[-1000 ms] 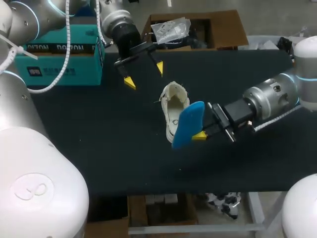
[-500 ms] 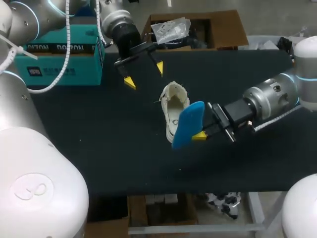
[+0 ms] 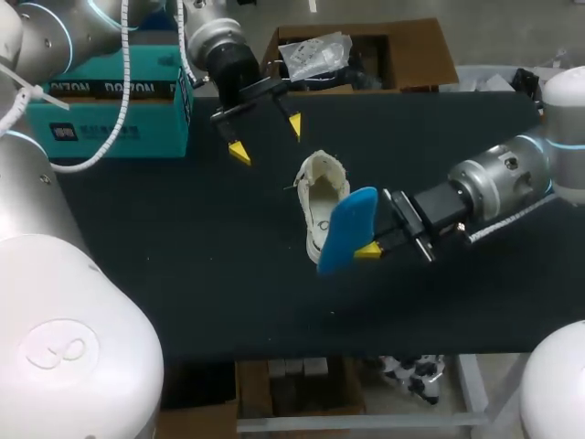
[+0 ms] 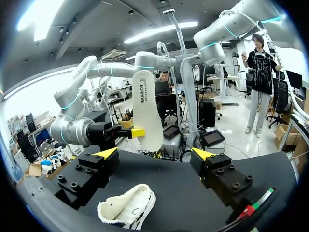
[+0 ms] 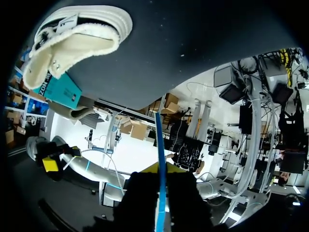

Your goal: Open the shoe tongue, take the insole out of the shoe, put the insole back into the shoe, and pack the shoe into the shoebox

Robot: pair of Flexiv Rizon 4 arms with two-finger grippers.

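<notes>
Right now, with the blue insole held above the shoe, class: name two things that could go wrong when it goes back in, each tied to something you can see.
1. The right gripper pinches the insole only at one edge, so it may twist or slip when pressed into the shoe.
2. Nothing holds the shoe: the left gripper hangs open, apart from it, so the shoe may slide on the table instead of taking the insole.

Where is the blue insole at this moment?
In the head view the blue insole is right of centre, clamped upright in the right gripper, above the table beside the white shoe.
</notes>
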